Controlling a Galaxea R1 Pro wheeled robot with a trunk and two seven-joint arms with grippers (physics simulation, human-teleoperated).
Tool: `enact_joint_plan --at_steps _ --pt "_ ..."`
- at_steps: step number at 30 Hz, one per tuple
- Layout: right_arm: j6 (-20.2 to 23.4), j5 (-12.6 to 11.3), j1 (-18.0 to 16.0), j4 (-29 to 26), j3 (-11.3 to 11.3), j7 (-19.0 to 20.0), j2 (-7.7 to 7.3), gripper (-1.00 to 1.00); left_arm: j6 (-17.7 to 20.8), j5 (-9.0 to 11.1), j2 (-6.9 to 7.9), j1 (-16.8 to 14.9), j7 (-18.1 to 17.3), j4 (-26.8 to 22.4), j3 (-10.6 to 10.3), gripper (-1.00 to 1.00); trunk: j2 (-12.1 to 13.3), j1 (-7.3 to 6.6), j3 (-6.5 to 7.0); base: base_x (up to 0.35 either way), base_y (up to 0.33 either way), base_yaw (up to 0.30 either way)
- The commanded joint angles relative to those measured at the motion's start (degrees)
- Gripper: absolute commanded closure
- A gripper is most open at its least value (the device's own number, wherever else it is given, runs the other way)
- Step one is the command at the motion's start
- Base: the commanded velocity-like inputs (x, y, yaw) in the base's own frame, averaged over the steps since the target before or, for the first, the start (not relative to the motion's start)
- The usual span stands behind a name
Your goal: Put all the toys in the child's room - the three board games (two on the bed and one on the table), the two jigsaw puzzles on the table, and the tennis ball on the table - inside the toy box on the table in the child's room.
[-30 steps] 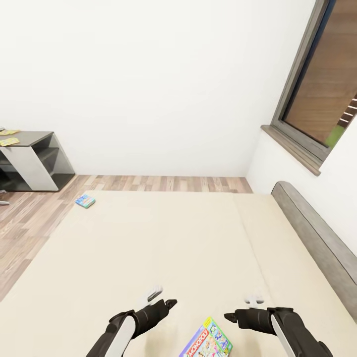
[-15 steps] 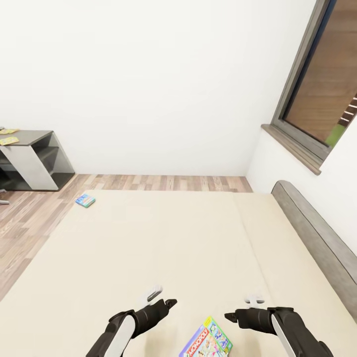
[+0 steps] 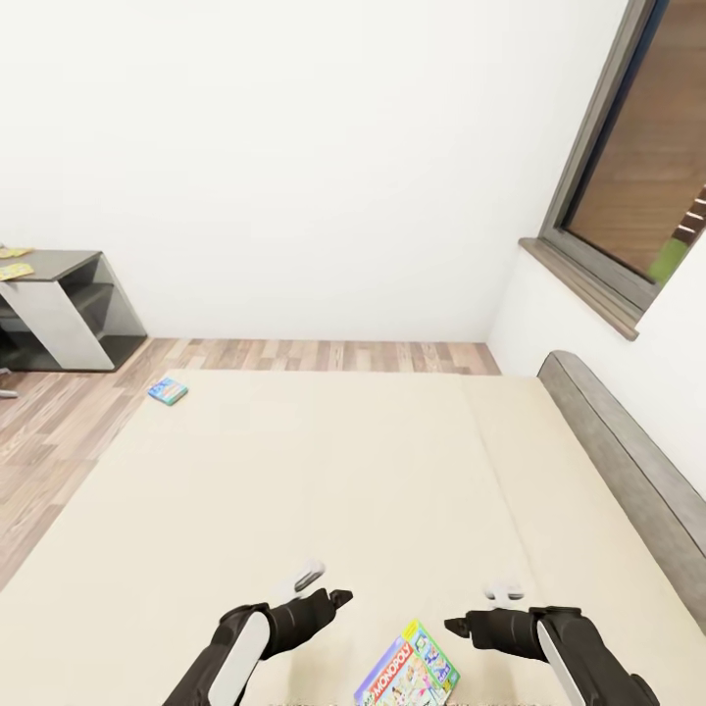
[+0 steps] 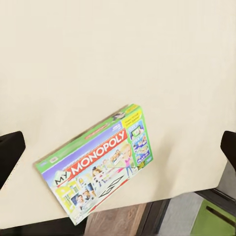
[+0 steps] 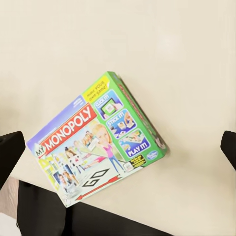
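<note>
A: Two board games in sight. Far left, dark-grey low section of the tabletop (image 3: 49,263) against the white wall, small yellow-green flat items on it, too small to name. Next, small blue flat game box (image 3: 168,391) at the far-left corner of the beige mattress bed (image 3: 324,471). Near edge, green-edged printed "Monopoly" cardboard box (image 3: 409,670), lying flat on the mattress close to the bed's edge.

B: Arms?

A: Left end effector (image 3: 328,597) hovers left of the Monopoly box, right end effector (image 3: 461,625) hovers just right of it. Both wrist views show dark fingertips (image 4: 9,150) spread wide at the frame edges, the Monopoly box in view between them. Both unclenched, empty, not touching the box.

B: Risks?

A: Box sits near the mattress edge; wood floor shows just past it in the left wrist view. A sideways nudge could push it off. It is flat and wide, so a one-sided pinch might tip it or slip. Soft mattress may give under downward pressure.

B: Change from a second ago?

A: Whole head view shifted slightly; tabletop and blue box sit a little higher, the Monopoly box shows more. Camera motion, I judge. Arms hold the same pose.
</note>
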Motion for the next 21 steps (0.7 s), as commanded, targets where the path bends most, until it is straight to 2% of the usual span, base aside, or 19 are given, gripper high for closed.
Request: enact_joint_plan --at_steps 1,8,21 --pt "0.4 -0.1 0.0 -0.1 -0.1 0.2 0.01 -1.00 0.2 0.0 -0.01 0.0 -0.1 0.0 0.1 -1.00 -0.1 0.01 -0.16 0.000 0.000 0.000" --pt "0.5 -0.2 0.0 -0.1 -0.1 0.1 0.04 -1.00 0.8 -0.5 -0.03 -0.4 2.3 0.0 0.0 -1.00 -0.1 0.01 -0.81 0.000 0.000 0.000" --pt "0.5 -0.2 0.0 -0.1 -0.1 0.1 0.08 -1.00 0.8 -0.9 0.00 -0.5 2.6 0.0 -0.2 -1.00 -0.1 0.01 -2.02 0.000 0.000 0.000"
